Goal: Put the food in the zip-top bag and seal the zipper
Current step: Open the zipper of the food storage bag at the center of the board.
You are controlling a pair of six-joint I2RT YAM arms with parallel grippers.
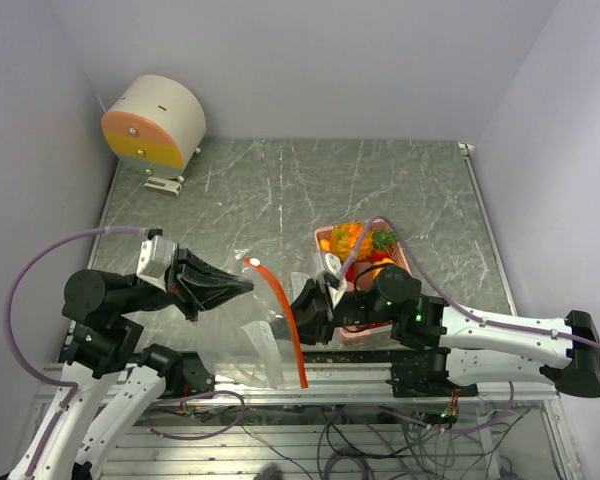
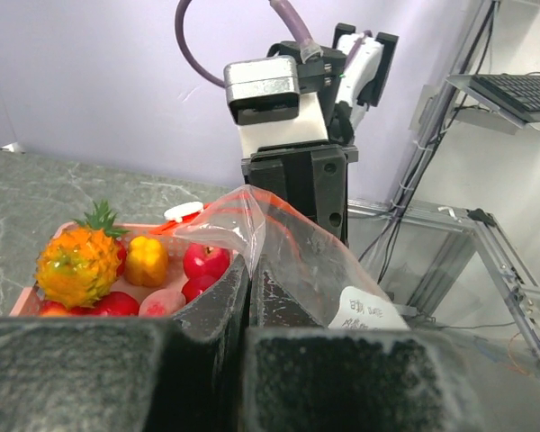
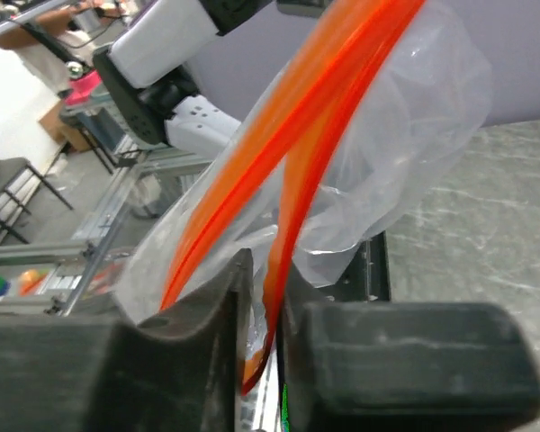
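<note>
1. Pale lilac walls closed in a green-grey marbled tabletop (image 1: 280, 190); at its far left stood a round cream drum (image 1: 155, 122) with an orange and yellow face.
2. Left of centre, the left pincer (image 1: 242, 287) pointed toward the middle of the tabletop. Its wrist view showed the two dark fingers (image 2: 207, 315) pressed together with a fold of clear plastic between them, so it was closed on the bag's edge.
3. The zip-top bag (image 1: 230, 335), clear and crumpled, hung between the two pincers near the front edge, with a white label (image 2: 364, 310) on its side.
4. Its orange zipper (image 1: 280, 310) ran as a curved strip from beside the left pincer's tip down toward the near edge.
5. The right pincer (image 1: 302, 312) met that strip from the right. In its wrist view the zipper passed through the narrow gap between the fingers (image 3: 198, 333), which were closing on it.
6. Furthest right, just beyond the right pincer, a pink basket (image 2: 25, 300) held the food: a bumpy orange fruit (image 2: 76, 265) with green leaves, a yellow pepper (image 2: 147, 259), red apples (image 2: 205, 261) and a pink peach (image 2: 162, 304), packed close together.
</note>
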